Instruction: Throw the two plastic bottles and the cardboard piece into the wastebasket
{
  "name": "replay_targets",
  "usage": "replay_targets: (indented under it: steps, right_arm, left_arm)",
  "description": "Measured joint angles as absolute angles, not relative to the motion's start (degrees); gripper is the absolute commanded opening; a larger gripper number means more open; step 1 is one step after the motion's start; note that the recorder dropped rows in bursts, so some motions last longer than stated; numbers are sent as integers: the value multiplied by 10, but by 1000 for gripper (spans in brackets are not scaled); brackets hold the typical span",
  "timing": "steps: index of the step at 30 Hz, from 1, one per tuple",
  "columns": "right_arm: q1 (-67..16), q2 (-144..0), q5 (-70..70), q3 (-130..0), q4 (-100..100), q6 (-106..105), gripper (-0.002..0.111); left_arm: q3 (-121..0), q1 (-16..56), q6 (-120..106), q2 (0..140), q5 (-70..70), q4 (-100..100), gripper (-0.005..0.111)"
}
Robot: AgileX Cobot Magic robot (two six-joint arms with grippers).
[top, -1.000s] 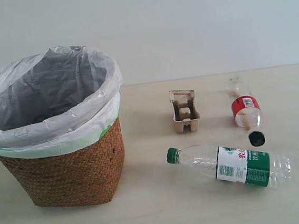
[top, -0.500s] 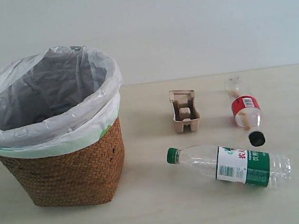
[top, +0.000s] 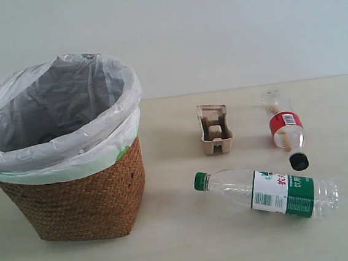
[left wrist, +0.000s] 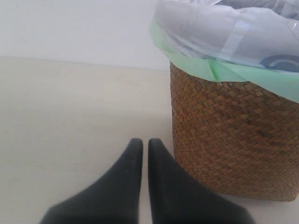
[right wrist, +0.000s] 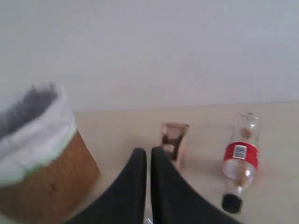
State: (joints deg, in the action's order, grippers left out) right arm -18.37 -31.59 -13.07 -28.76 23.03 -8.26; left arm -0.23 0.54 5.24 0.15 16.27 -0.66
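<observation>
So my left gripper [left wrist: 145, 142] and right gripper [right wrist: 148, 151] sit closed, empty (nothing picked yet). Green-cap bottle [top: 269, 193], red-label bottle [top: 285, 129] and cardboard piece [top: 214, 129] lie loose near the wastebasket [top: 82, 201].

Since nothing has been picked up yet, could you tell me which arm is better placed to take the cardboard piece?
Probably right: the right gripper looks straight at the cardboard piece, with the red-label bottle nearby, while the left gripper faces only the wastebasket.
</observation>
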Motion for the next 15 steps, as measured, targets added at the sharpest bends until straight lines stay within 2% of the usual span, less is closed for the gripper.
replay_targets:
  steps: [6, 10, 12, 15]
  right_arm:
    - [-184, -556, -367, -476, 130, -181, 0]
    - [-184, -684, -477, -566, 84, -211, 1]
    - [-184, -737, -517, -596, 76, -252, 7]
    - [-184, -795, -538, -619, 74, -299, 33]
  left_arm:
    - [-2, 5, 52, 1, 163, -7, 4]
    - [-2, 5, 52, 1, 163, -7, 4]
    - [-2, 5, 52, 1, 163, -7, 4]
    - [-2, 5, 52, 1, 163, -7, 4]
